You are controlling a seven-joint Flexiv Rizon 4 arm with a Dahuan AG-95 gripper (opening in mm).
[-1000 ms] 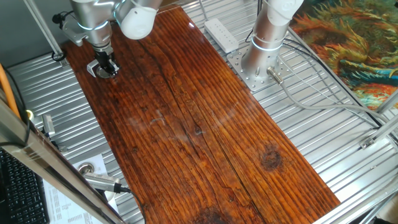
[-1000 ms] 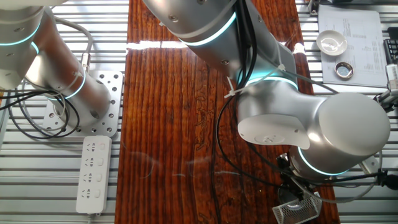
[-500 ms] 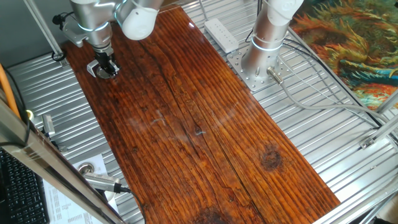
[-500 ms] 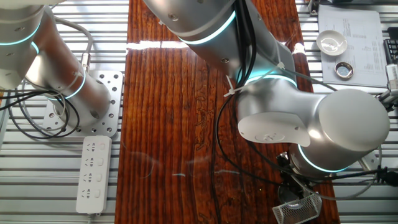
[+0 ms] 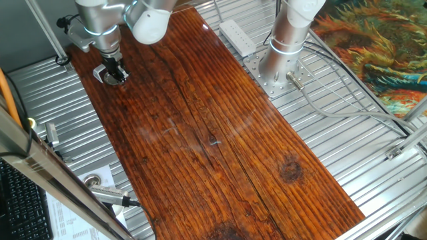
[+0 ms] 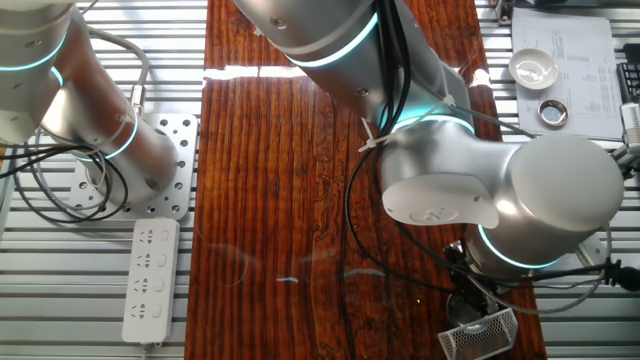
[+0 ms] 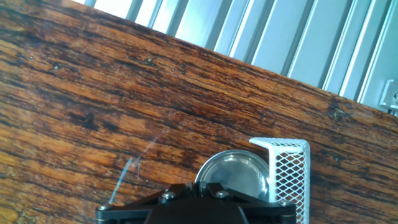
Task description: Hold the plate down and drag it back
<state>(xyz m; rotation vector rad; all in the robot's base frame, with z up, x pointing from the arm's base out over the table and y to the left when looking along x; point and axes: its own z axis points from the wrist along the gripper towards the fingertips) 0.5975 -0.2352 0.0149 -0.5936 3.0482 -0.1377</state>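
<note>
The plate (image 7: 235,175) is a small round metal disc with a shiny rim, lying on the wooden board (image 7: 93,106) near its edge. In the hand view it sits right under my fingertips. My gripper (image 7: 193,194) is shut, with the tips together over the plate's near rim. A white mesh bracket (image 7: 287,177) stands against the plate's right side. In one fixed view the gripper (image 5: 115,73) stands upright on the plate (image 5: 102,76) at the board's far left corner. In the other fixed view the arm partly hides the plate; the gripper (image 6: 468,305) and bracket (image 6: 482,334) show.
The board's edge and ribbed metal table (image 7: 280,43) lie just beyond the plate. A second arm's base (image 5: 280,50) and a power strip (image 5: 237,36) stand at the far right. A white bowl (image 6: 532,68) and a metal ring (image 6: 552,113) rest on paper.
The arm's wrist has shifted very slightly. The gripper stays down on the plate at the same spot, and the bracket has not moved.
</note>
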